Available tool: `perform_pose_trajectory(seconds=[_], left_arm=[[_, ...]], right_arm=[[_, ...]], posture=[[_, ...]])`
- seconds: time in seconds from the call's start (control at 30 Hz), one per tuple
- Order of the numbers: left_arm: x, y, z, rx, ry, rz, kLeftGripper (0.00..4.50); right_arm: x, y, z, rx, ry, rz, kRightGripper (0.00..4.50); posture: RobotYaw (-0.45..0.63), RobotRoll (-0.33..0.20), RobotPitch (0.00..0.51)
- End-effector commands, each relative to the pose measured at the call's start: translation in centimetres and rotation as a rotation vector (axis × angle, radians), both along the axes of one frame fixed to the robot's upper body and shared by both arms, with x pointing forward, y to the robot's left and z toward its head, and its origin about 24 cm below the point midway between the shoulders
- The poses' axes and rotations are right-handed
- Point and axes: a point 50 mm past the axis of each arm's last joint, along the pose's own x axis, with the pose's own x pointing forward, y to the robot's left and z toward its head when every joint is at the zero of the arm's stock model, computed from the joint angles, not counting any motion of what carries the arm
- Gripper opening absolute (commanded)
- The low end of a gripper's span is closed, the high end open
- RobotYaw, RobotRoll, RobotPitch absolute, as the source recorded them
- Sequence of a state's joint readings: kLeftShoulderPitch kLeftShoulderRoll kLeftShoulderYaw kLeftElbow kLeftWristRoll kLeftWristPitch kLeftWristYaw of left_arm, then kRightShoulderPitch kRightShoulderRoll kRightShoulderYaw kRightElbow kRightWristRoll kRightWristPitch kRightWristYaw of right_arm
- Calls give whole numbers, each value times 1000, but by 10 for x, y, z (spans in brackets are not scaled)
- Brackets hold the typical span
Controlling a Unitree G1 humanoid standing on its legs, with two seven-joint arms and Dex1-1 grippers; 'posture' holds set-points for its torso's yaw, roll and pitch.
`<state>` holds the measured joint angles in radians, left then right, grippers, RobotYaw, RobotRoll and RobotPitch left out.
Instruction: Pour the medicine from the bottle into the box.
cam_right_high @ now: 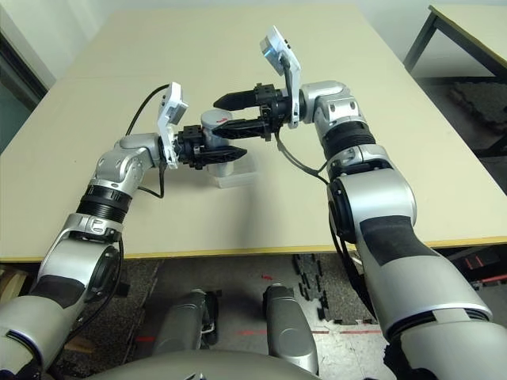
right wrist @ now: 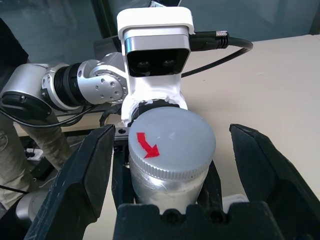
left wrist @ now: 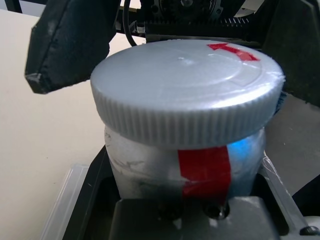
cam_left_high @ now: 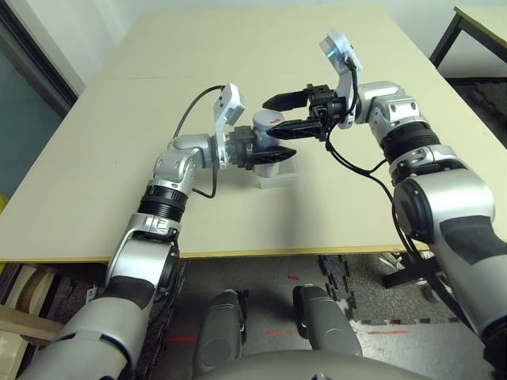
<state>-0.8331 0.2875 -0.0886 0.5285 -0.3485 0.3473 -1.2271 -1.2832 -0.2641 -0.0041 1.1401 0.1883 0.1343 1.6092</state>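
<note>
the bottle [cam_left_high: 264,129] is held upright above the desk [cam_left_high: 95,158], clamped round the middle of its body in the jaws of the left gripper [cam_left_high: 273,154], with its long axis standing roughly vertical. the ribbed grey cap [right wrist: 171,142] is seated on the neck, a red arrow printed on its top, and a red stripe runs down the label below it. the right gripper [cam_left_high: 287,113] is brought in from the robot's right at the height of the cap; its jaws are spread wide, one black finger [right wrist: 80,182] to each side of the cap and neither touching it, as is seen in the right wrist view. the cap thus lies straight ahead of the right jaws and between them, so the coming move is judged to be a closing on the cap for unscrewing, the right arm being the free one and already in place. the box [cam_left_high: 276,176] rests on the desk directly below the bottle, clear and shallow; whether anything lies in it cannot be told.

counted: one bottle, one cap, one box, two grippers.
</note>
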Motion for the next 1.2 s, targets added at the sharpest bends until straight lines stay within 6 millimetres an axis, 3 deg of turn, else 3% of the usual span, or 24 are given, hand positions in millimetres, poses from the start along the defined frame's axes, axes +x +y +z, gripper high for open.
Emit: perform_pose_trajectory(seconds=[0.03, 0.3, 0.4, 0.53, 1.2], left_arm=[[0, -2, 2, 15, -12, -11, 2715], [-1, -3, 1, 12, -9, -11, 2715], [-1, -3, 1, 10, -8, -10, 2715], [-1, -2, 2, 10, -7, -9, 2715], [0, -2, 1, 11, -4, -4, 2715]], right_arm=[[-1, 3, 3, -4, -15, 14, 4500], [-1, 3, 1, -2, -9, 13, 4500], [0, 3, 0, 1, -6, 10, 3946], [0, 3, 0, 5, -6, 9, 2597], [0, 0, 1, 30, 4, 0, 2579]], posture=[[-178, 0, 95], [-177, 0, 98], [-176, 0, 100], [-176, 0, 101], [-178, 0, 101]])
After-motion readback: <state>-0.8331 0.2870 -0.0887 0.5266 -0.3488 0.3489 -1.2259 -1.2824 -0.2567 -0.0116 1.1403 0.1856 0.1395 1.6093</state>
